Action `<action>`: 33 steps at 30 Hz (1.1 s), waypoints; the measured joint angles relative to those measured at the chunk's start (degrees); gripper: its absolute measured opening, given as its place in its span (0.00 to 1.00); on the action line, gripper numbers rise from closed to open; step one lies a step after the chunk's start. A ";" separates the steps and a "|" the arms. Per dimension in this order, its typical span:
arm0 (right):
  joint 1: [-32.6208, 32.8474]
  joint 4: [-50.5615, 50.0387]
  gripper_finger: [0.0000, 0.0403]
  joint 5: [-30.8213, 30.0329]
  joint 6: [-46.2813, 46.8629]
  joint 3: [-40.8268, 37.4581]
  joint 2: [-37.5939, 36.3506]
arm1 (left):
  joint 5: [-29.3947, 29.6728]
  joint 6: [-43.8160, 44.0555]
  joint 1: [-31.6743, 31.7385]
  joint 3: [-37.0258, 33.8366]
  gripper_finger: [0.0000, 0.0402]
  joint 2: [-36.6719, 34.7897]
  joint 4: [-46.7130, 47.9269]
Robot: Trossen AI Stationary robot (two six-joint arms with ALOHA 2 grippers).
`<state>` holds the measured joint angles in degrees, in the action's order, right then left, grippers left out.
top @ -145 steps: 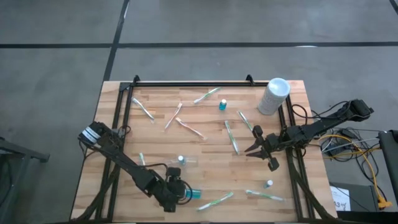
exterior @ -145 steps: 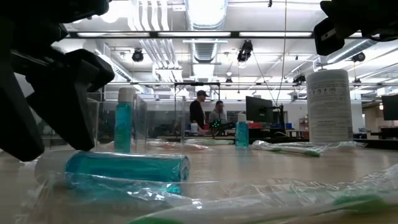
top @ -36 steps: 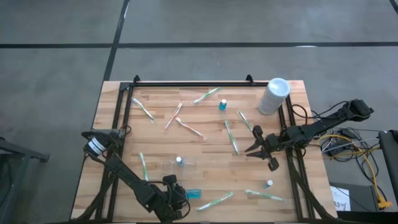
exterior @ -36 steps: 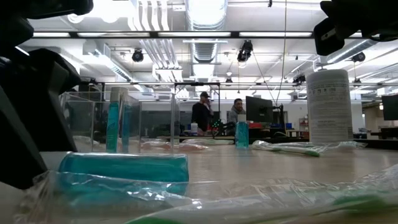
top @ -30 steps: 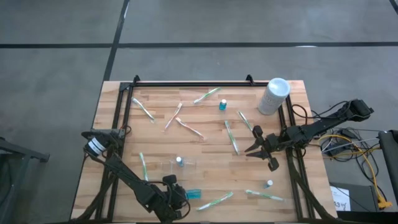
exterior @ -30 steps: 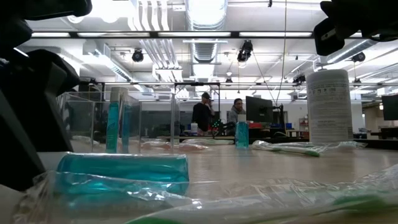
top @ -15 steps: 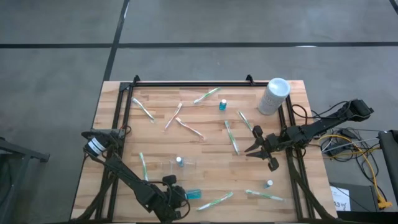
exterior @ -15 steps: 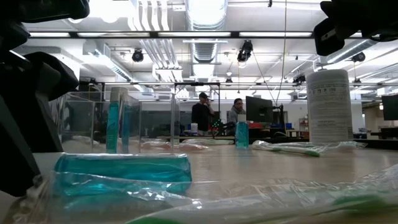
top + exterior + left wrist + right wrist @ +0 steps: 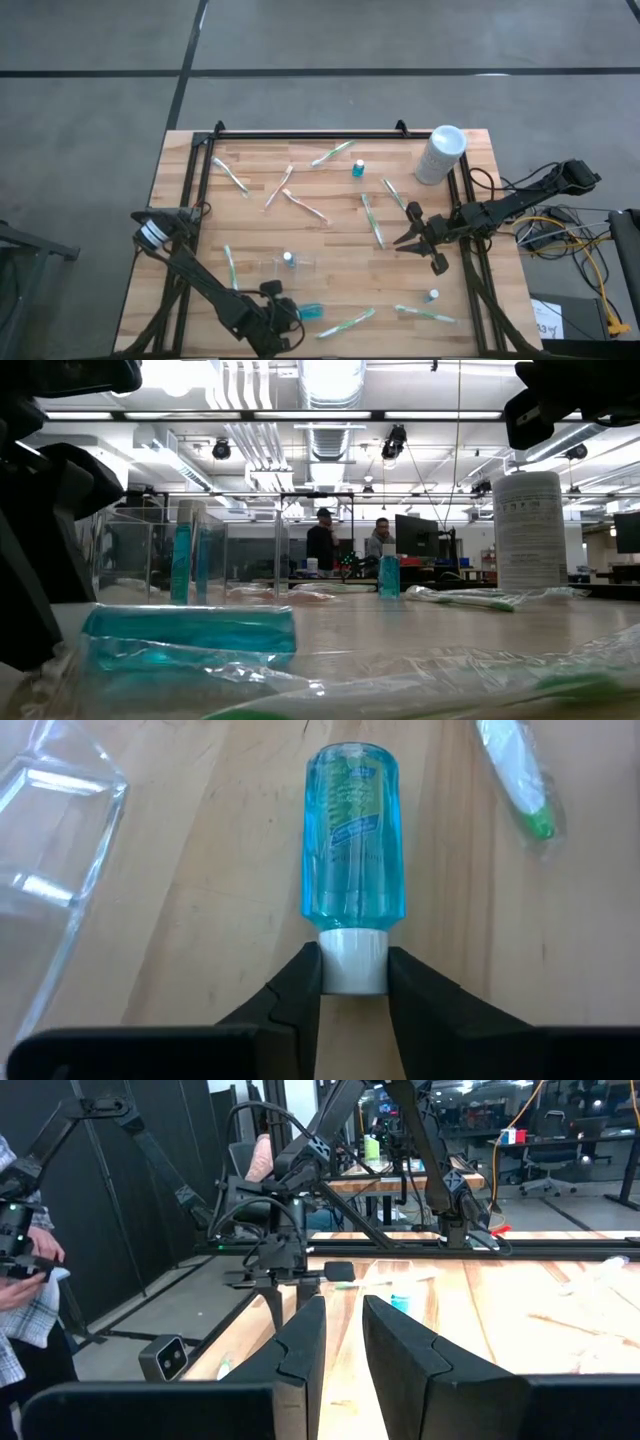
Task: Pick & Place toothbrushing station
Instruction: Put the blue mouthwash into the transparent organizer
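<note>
The blue bottle [image 9: 352, 830] lies on its side on the bench [image 9: 330, 225], close to the near edge and left of centre. Its white cap [image 9: 352, 960] points toward my wrist camera. My left gripper [image 9: 353, 982] is clamped on that cap: one finger presses each side of it, and the bottle body extends forward beyond the fingertips, resting on the wood. In the high view the same bottle [image 9: 310, 313] shows just beside my left gripper [image 9: 283, 318] at the near edge.

A clear plastic box [image 9: 45, 870] lies just beside the bottle, apart from it. A wrapped toothbrush [image 9: 520, 780] with a green end lies on the other side of the bottle, not touching it. In the high view this toothbrush [image 9: 347, 322] sits along the near edge.

A second small bottle [image 9: 288, 258] stands upright inside a clear holder, further in from the near edge.

More wrapped toothbrushes lie scattered toward the far edge. A white canister [image 9: 439, 154] stands at the far right corner.

My right gripper [image 9: 412, 236] hovers near the right edge, holding nothing, its fingers slightly parted. A person stands beyond the bench in the right wrist view.
</note>
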<state>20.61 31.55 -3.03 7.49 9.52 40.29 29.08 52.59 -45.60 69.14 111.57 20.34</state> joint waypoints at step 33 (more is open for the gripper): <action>0.01 0.02 0.17 0.01 0.00 0.00 0.00 | -33.87 12.65 14.19 38.79 0.25 -4.94 66.61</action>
<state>20.62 31.57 -3.03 7.49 9.52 40.29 -4.78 65.24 -31.41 107.94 106.63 86.95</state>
